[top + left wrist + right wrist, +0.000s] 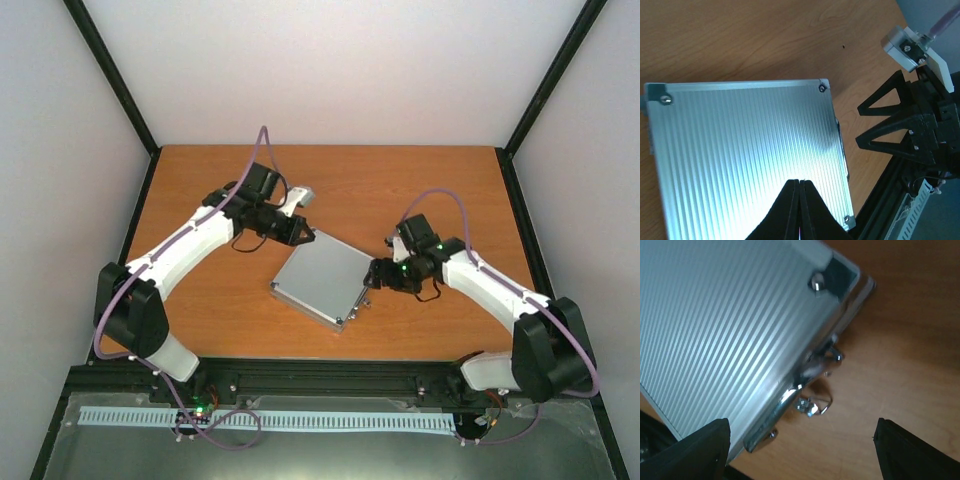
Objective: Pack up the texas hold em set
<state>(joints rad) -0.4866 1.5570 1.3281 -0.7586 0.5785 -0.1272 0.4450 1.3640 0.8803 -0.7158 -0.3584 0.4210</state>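
The texas hold em set shows as a closed silver ribbed aluminium case lying flat and turned at an angle in the middle of the wooden table. My left gripper is at the case's far corner. In the left wrist view its black fingers are pressed together with nothing between them, high over the ribbed lid. My right gripper is at the case's right side. In the right wrist view it stands open over the case's edge, with a chrome latch hanging loose between its fingers.
The wooden table is walled by pale panels with black corner posts. A black rail and a white slotted strip run along the near edge between the arm bases. The right arm's gripper shows in the left wrist view.
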